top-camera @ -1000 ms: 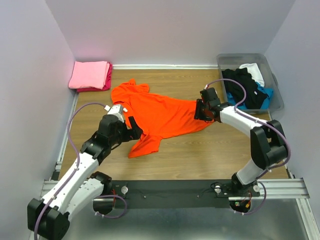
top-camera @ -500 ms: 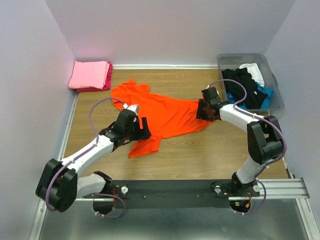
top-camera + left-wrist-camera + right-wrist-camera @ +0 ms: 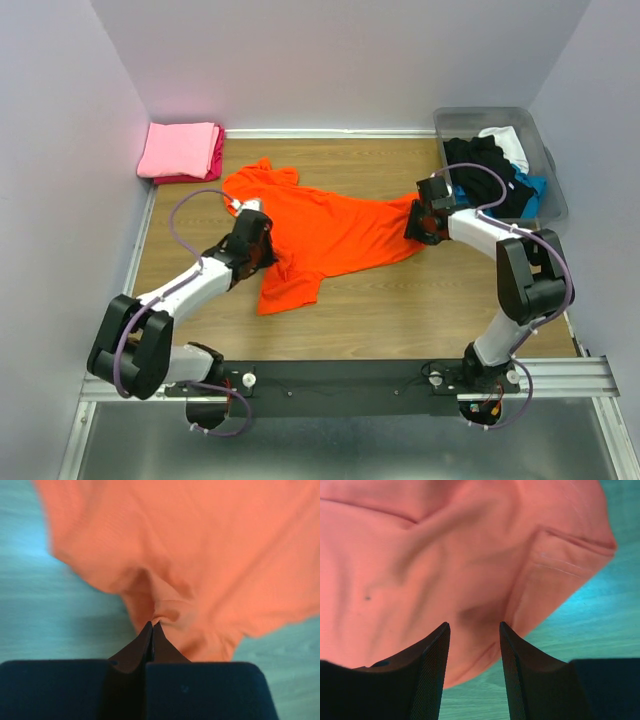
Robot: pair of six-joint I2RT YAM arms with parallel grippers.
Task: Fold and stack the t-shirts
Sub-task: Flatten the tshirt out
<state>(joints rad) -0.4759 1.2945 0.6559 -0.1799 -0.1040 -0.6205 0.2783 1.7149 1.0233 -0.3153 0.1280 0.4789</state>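
Observation:
A bright orange t-shirt (image 3: 335,232) lies spread and crumpled on the middle of the wooden table. My left gripper (image 3: 265,250) is at its left edge, shut on a small pinched fold of the orange cloth (image 3: 167,612); the closed tips (image 3: 152,625) meet at that fold. At the shirt's right end my right gripper (image 3: 420,222) is open, its fingers (image 3: 437,650) standing apart just over the hem (image 3: 560,575), holding nothing. A folded light pink t-shirt (image 3: 178,147) lies on a magenta one (image 3: 216,160) in the back left corner.
A translucent grey bin (image 3: 555,200) stands at the back right, holding black (image 3: 485,175), white (image 3: 508,140) and blue (image 3: 535,183) shirts. Light walls close in the table on the left, back and right. Bare wood (image 3: 400,300) lies in front of the orange shirt.
My left arm has swung in to the orange shirt's left edge and its gripper has shut on a fold of cloth. My right gripper has shifted slightly right along the shirt's right end.

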